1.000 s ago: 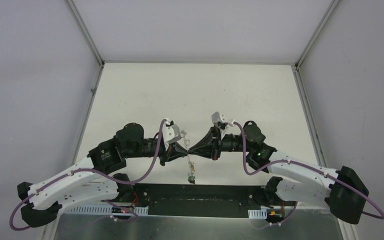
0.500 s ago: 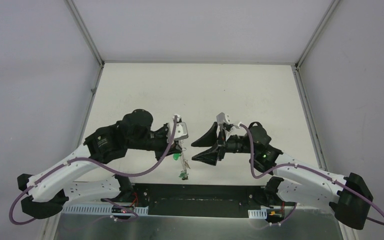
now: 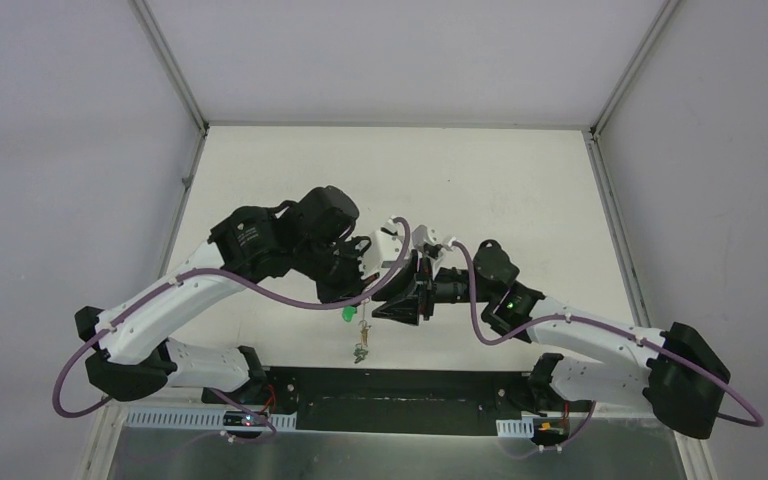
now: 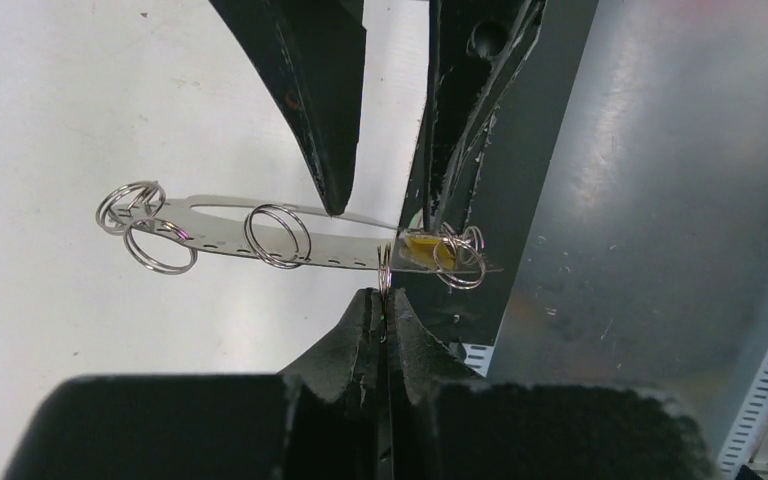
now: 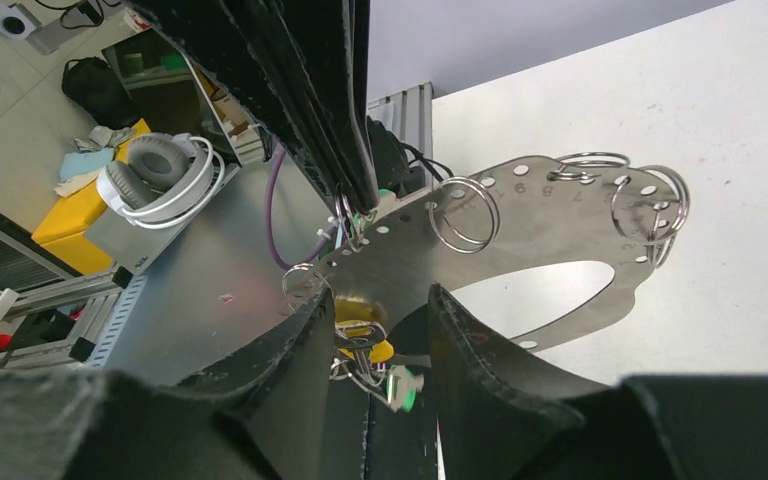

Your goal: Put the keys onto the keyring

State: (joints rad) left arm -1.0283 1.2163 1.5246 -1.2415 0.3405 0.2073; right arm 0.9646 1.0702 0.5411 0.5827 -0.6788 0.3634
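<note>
Seen from overhead, the left gripper (image 3: 358, 296) and right gripper (image 3: 382, 300) meet in mid-air above the table (image 3: 520, 190), with the keyring (image 3: 360, 348) and a green key (image 3: 348, 313) dangling below. At the left wrist, the jaws are clamped on one small ring (image 4: 384, 272) of the keyring's flat plate. At the right wrist, the jaws stand apart with a yellow key (image 5: 360, 335) between them.

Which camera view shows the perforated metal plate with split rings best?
The right wrist view: the metal plate lies face-on, its numbered holes and split rings plain. The left wrist view shows it obliquely, as a thin strip. From the top it is too small to make out.
</note>
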